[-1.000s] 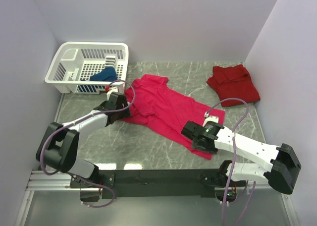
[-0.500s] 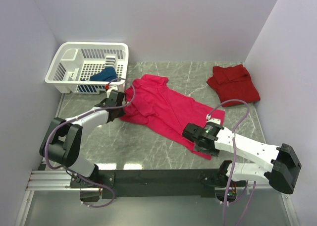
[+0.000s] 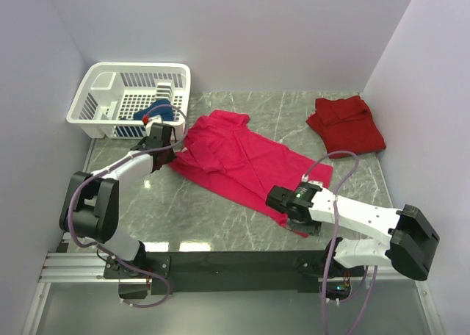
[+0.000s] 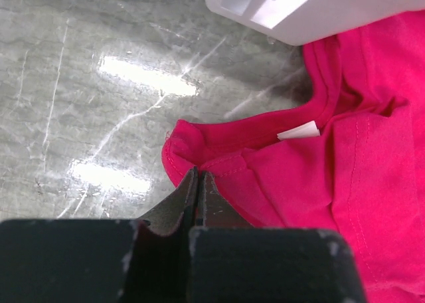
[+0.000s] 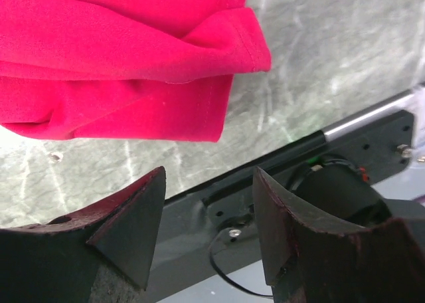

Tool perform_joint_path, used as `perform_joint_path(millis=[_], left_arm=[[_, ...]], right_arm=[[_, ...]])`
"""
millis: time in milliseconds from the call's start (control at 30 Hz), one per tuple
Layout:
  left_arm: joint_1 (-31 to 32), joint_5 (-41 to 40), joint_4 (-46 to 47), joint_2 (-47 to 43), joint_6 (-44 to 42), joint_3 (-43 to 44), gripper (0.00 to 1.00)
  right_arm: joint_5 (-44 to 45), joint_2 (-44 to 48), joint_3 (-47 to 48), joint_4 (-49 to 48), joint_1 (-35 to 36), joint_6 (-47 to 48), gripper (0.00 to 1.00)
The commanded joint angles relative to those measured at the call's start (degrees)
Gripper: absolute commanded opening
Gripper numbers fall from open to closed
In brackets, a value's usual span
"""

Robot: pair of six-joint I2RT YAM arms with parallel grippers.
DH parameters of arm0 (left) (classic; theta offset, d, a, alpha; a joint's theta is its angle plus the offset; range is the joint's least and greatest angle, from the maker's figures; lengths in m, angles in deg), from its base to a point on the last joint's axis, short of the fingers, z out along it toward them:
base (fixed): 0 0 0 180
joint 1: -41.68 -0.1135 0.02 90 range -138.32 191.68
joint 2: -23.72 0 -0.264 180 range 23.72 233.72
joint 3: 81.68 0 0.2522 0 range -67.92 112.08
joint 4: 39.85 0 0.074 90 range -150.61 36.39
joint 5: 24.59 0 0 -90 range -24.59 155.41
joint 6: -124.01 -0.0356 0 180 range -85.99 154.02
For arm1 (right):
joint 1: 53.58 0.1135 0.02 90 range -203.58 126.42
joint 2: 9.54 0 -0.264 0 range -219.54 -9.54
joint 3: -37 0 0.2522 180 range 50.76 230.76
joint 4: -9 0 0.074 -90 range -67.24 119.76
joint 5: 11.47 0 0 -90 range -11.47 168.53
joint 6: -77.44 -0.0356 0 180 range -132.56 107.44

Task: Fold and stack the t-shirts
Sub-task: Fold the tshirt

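The magenta t-shirt [image 3: 242, 155] lies spread slantwise across the middle of the table. My left gripper [image 3: 167, 145] is shut on its left edge; in the left wrist view the jaws [image 4: 198, 173] meet on a hemmed fold of the cloth [image 4: 372, 183]. My right gripper [image 3: 285, 203] stands open at the shirt's near right corner. In the right wrist view that corner [image 5: 119, 50] lies beyond the fingertips [image 5: 154, 183], with nothing between them. A darker red t-shirt [image 3: 345, 122] lies folded at the back right. The dark blue t-shirt [image 3: 154, 111] is bunched in the basket.
The white lattice basket [image 3: 110, 78] stands at the back left, close to my left gripper; its corner [image 4: 292, 10] shows in the left wrist view. The black base rail [image 5: 285, 163] runs along the near table edge under my right gripper. Walls close in on three sides.
The left gripper closed on the shirt's left edge and drew it back toward the basket. The right gripper slid a little toward the near table edge, its jaws narrowing slightly.
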Motion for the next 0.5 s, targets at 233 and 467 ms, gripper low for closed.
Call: perform_joint_path(millis=[233,467], left_arm=[[-1.32,1.71,1.87,0.33,-1.96,1.12,0.01],[-1.4,3.3,2.57,0.5,-1.96,0.41,0.01]], right_arm=[[-2.64,-2.76,-2.99,-7.22,1.57,-4.18,0.58],[-1.24,-3.3,-5.71,-11.6,2.63,-9.36,0.57]])
